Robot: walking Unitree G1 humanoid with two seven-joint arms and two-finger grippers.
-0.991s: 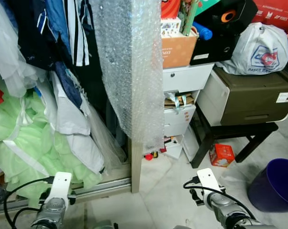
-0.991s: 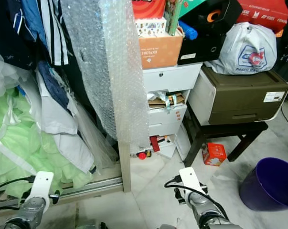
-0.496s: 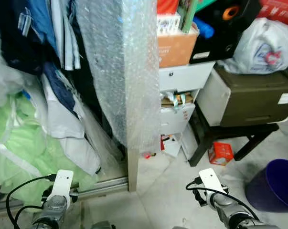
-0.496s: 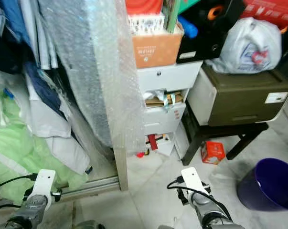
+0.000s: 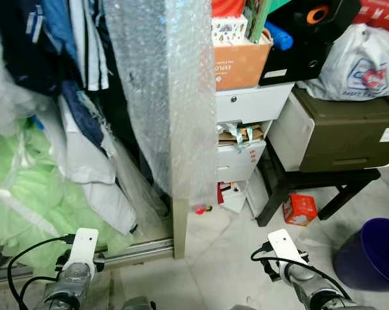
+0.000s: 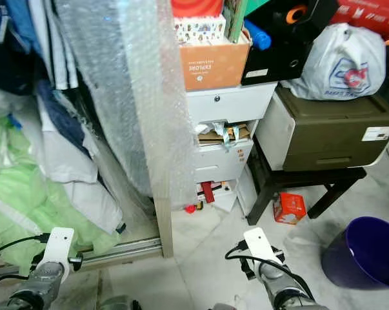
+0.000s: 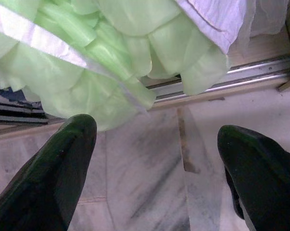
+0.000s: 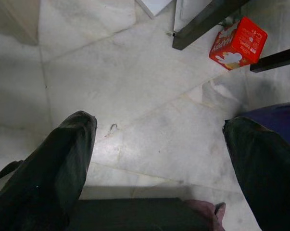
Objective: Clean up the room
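Both our end effectors, left [image 7: 152,178] and right [image 8: 157,168], hang wide open and empty over the floor, probably because we're only scouting. Likeliest pickup: the red carton [image 5: 300,209] under the dark stool [image 5: 310,183], near the purple bin [image 5: 369,250].

Item count, as visible:

- Red cartons on the floor: one red carton [image 5: 299,209], beside the stool leg.
- Purple bins: one purple bin [image 5: 369,252].
- Storage boxes: one storage box, on one dark stool [image 5: 291,184].
- White plastic bags: one white plastic bag [image 5: 352,70], on top of the storage box.
- Cardboard boxes: one cardboard box [image 5: 240,63], on the drawer unit.
- Drawer units: one white drawer unit [image 5: 246,148]; three drawer fronts can be counted.
- Bubble-wrapped panels: one bubble-wrapped panel [image 5: 175,97], standing upright.
- Pale green garments: one pale green garment [image 5: 33,200], heaped.
- End effectors: two, the left end effector [image 7: 154,178] and the right end effector [image 8: 159,168], each with two black fingers set apart.
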